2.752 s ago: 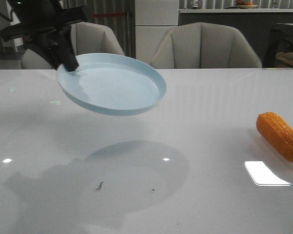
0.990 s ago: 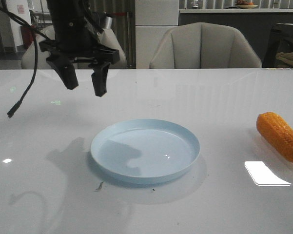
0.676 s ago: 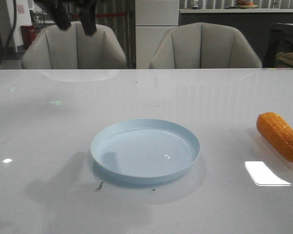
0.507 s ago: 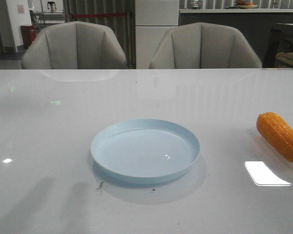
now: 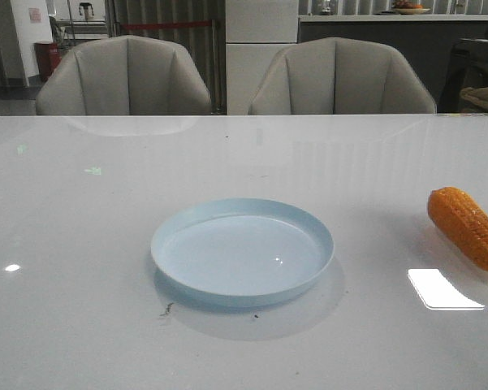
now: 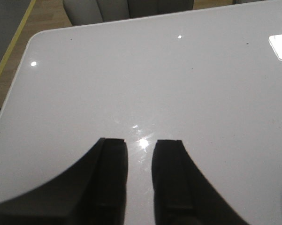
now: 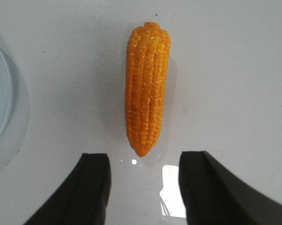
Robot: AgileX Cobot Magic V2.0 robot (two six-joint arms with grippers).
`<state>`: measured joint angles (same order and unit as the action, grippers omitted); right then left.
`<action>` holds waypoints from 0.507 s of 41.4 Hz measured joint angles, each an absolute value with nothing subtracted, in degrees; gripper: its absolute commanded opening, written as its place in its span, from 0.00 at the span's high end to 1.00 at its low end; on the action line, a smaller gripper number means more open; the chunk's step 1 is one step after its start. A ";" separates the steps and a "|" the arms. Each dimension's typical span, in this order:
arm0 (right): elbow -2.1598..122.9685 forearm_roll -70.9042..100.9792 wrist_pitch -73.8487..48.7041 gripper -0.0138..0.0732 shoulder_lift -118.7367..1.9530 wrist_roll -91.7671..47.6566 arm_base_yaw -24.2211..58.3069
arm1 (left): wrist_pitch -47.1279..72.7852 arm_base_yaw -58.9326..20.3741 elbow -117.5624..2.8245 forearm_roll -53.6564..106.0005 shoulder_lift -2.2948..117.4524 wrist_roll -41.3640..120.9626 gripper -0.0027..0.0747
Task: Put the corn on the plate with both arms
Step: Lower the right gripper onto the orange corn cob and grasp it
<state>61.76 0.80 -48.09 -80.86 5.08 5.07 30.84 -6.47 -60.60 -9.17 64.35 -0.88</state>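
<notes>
The pale blue plate (image 5: 242,252) lies flat and empty on the white table, near the middle in the front view. Its rim shows at the edge of the right wrist view (image 7: 0,93). The orange corn (image 5: 467,227) lies on the table at the far right. In the right wrist view the corn (image 7: 147,86) lies lengthwise above my right gripper (image 7: 145,161), its tapered tip just beyond the gap. That gripper is open and empty. My left gripper (image 6: 140,143) is open with a narrow gap, empty, over bare table. Only a sliver of my right arm shows in the front view, at the right edge.
Two grey chairs (image 5: 122,77) (image 5: 341,77) stand behind the table's far edge. A bright light patch (image 5: 442,290) reflects on the table in front of the corn. The table's corner and wooden floor (image 6: 19,42) show in the left wrist view.
My left gripper set the plate down on the table, let go, rose and left the front view. The corn has not moved.
</notes>
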 measured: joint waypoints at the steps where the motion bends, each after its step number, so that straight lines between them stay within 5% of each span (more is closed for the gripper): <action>1: 62.98 0.80 -48.42 0.33 -81.98 5.08 5.07 | 29.38 -6.47 -58.51 -9.17 62.52 -0.88 0.73; 10: 70.49 0.00 -49.58 0.33 -92.53 5.23 5.07 | 25.71 -6.47 -42.32 -8.74 52.31 -0.88 0.78; 21: 74.91 -2.17 -49.78 0.32 -102.39 5.23 5.07 | 25.51 -6.47 -37.09 -8.43 47.39 -0.96 0.80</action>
